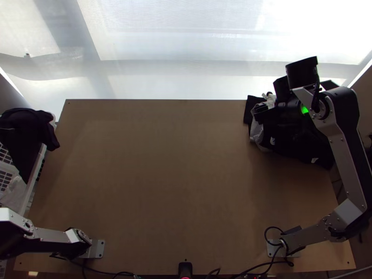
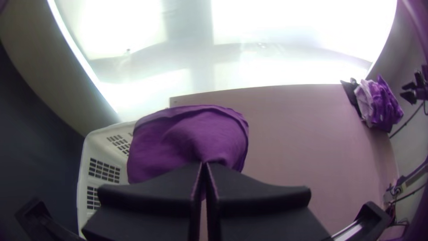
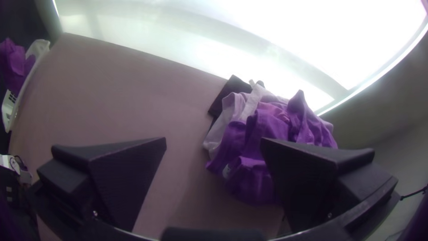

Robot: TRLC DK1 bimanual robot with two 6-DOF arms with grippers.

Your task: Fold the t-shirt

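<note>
A white basket (image 2: 96, 145) stands beside the wooden table (image 1: 162, 162); a pale curtain (image 1: 172, 46), perhaps, hangs beyond.

The basket (image 2: 100, 149) is white, the cloth (image 2: 191, 134) over it dark purple.

The broad brown wooden table (image 1: 186, 176) has a smooth, matt top. Outside its left edge, a white slotted plastic basket (image 2: 100, 140) looks smooth, and the dark draped cloth (image 2: 191, 134) is soft and matt, with gentle creases. Near the far right corner, the dark crumpled cloth heap (image 3: 249, 178) is matt and wrinkled, as is the pale cloth layer (image 3: 220, 127). The right arm's long silver-grey link (image 1: 346, 162) is smooth metal with a dull sheen. Beyond the far edge, the pale translucent sheet (image 1: 162, 37) looks thin.
</note>
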